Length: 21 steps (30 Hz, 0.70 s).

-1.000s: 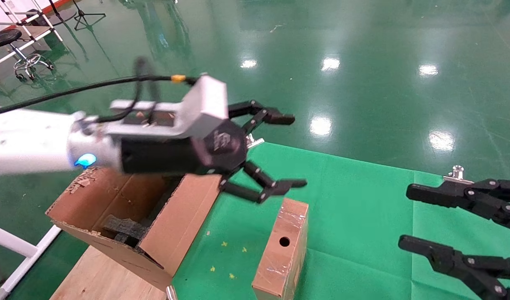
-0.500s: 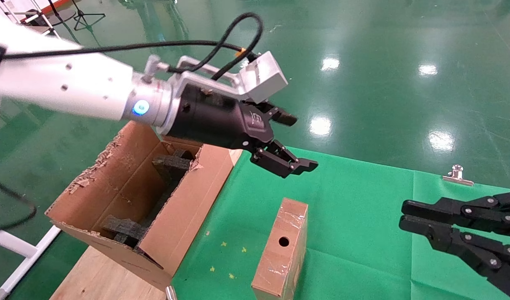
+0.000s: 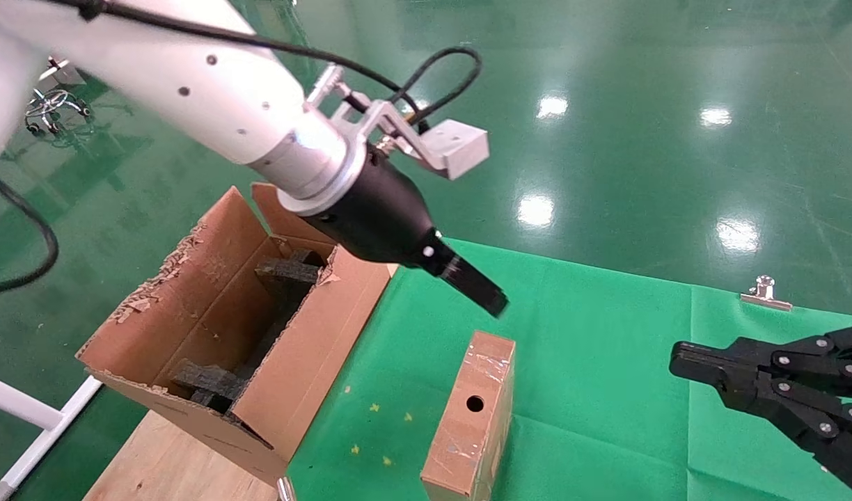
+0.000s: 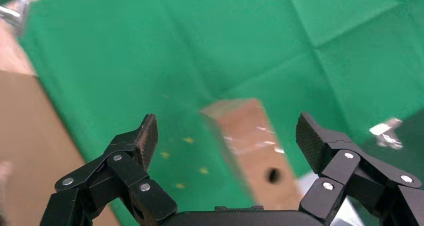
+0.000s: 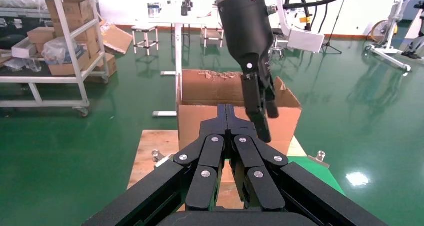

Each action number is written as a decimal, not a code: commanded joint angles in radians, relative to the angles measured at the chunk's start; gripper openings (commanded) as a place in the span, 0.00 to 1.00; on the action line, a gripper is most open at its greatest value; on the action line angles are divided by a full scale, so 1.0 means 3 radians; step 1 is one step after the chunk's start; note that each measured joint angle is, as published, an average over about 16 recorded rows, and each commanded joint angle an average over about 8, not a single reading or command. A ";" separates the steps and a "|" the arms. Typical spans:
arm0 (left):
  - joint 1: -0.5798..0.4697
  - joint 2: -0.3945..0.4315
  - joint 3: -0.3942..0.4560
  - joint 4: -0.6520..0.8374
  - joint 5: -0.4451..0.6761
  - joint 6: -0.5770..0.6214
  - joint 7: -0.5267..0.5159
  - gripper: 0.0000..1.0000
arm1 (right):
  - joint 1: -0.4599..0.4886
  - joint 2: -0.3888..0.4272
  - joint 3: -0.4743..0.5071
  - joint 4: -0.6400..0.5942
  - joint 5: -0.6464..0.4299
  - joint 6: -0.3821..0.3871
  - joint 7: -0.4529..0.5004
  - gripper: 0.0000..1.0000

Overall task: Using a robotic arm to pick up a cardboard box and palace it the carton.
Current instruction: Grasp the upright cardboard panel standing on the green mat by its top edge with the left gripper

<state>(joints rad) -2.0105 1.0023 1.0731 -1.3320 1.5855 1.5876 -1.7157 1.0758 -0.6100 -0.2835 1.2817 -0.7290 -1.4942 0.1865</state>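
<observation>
The small taped cardboard box (image 3: 471, 417) stands on the green cloth, its narrow face with a round hole turned up. It also shows in the left wrist view (image 4: 260, 151). My left gripper (image 3: 492, 303), on the white arm, hangs tilted just above the box's far end. It is open and empty (image 4: 227, 136), and the box shows between its fingers, apart from them. The large torn carton (image 3: 308, 362) with black foam blocks (image 3: 287, 275) inside stands to the left of the box. My right gripper (image 3: 680, 358) is shut and empty at the right (image 5: 226, 108).
The green cloth (image 3: 607, 334) covers the table. A wooden board (image 3: 161, 459) lies under the carton. A metal clip (image 3: 765, 291) holds the cloth's far edge. The right wrist view shows the carton (image 5: 189, 118), shelves and tables on the green floor beyond.
My left arm has come down and turned its wrist, so the gripper now points down at the box. My right gripper has gone from open to shut.
</observation>
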 commanded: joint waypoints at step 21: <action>-0.0174 0.0439 0.1213 -0.0059 -0.0371 -0.0225 -0.0892 1.00 | 0.0001 0.0002 -0.0005 0.0000 0.0003 0.0002 -0.0003 0.00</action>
<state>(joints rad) -2.0605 1.1346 1.4336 -1.3494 1.4786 1.5203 -1.9829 1.0761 -0.6094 -0.2850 1.2817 -0.7279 -1.4935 0.1858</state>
